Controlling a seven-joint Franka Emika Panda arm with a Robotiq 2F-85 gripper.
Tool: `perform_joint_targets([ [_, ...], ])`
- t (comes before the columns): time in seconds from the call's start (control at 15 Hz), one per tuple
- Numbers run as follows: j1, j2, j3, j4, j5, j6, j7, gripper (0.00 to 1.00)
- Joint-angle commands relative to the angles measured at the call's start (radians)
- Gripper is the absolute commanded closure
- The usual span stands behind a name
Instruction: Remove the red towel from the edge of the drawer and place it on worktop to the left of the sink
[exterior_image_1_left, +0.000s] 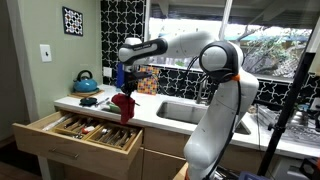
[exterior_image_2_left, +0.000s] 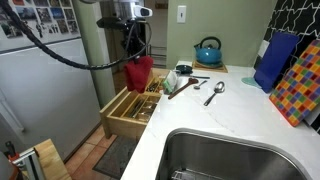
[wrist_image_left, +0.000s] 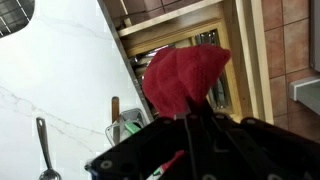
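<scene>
Red towel (exterior_image_1_left: 123, 105): one, hanging clear above open drawer (exterior_image_1_left: 85, 135), end effector (exterior_image_1_left: 124, 90) clamped on its top fold for carrying to worktop (exterior_image_1_left: 148, 112) left of sink (exterior_image_1_left: 185, 113).

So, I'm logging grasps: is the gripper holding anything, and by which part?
Yes. The gripper is shut on the red towel, pinching its bunched top end; the rest hangs down over the open drawer.

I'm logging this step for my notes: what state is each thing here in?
Gripper: shut on the towel.
Towel: hanging from the gripper over the drawer.
Drawer: pulled open, utensils inside.
Kettle: upright on the worktop.
Spoon: lying flat on the worktop.
Sink: bare where it shows.
</scene>
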Motion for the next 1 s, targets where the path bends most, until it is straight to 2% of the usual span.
perform_joint_targets([
  [0.0,-0.021,-0.006,0.006,-0.001,-0.135,0.069,0.030,0.99],
  [0.4,-0.078,0.027,-0.018,0.009,-0.503,0.114,-0.036,0.99],
  [0.67,-0.096,0.059,-0.032,-0.048,-0.732,0.233,-0.045,0.99],
  [0.93,-0.113,0.103,-0.052,-0.127,-1.012,0.412,0.035,0.99],
])
